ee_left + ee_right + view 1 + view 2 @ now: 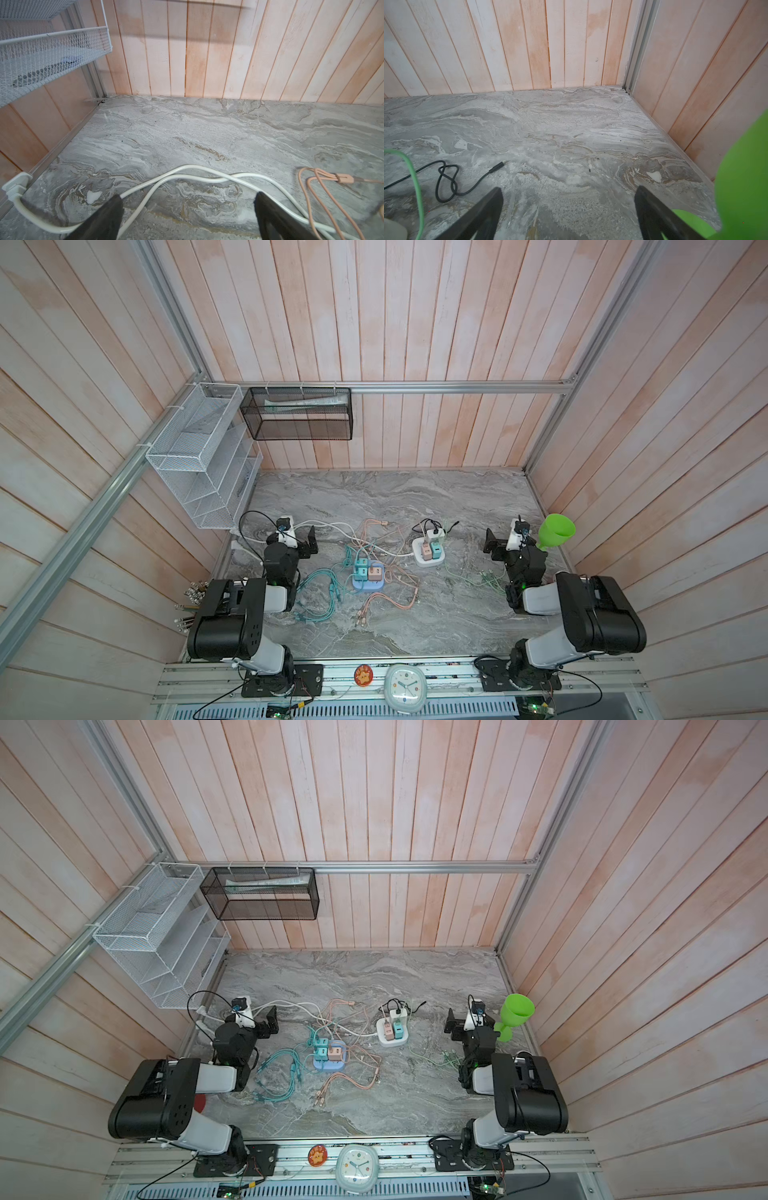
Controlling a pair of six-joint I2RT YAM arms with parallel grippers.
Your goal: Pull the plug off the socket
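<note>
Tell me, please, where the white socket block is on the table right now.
In both top views the white socket block sits just right of the middle of the table, farther back than the blue socket block and to its right.

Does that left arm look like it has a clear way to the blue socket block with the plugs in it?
Probably yes. The left gripper is open and empty, and the blue socket block sits close beside it. Only loose cables lie on the table near the path; nothing solid stands between.
</note>
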